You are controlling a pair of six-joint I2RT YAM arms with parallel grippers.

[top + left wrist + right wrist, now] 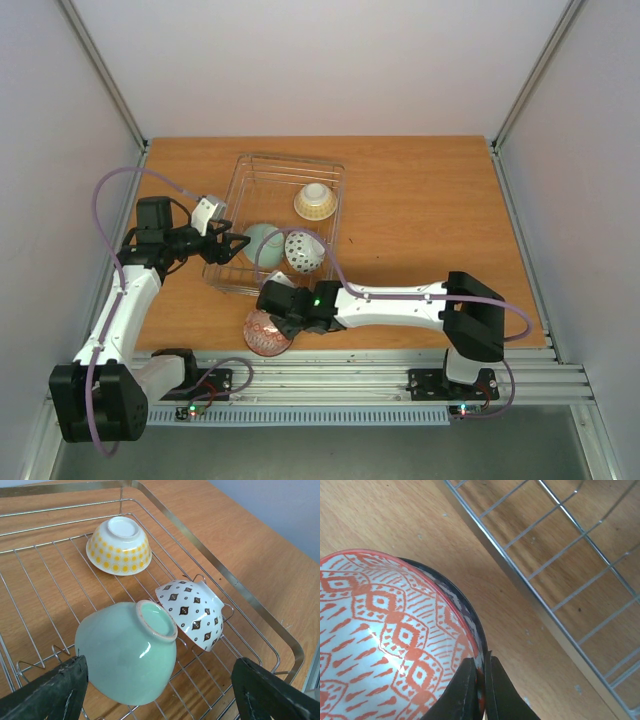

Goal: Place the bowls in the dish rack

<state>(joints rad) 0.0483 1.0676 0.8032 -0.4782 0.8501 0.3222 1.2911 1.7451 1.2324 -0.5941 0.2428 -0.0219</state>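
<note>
Right fingers point(460, 695) clamped on one red bowl point(380, 630), left fingers point(50, 692) apart, three bowls point(125, 655) in one dish rack point(215, 566)

I see an orange-brown wooden tabletop point(430, 220) in the middle of the top view, boxed by plain pale walls point(320, 60) at the back and both sides. Grey metal posts point(108, 75) slant through the upper corners; a ribbed aluminium rail point(340, 380) runs along the bottom.
</note>
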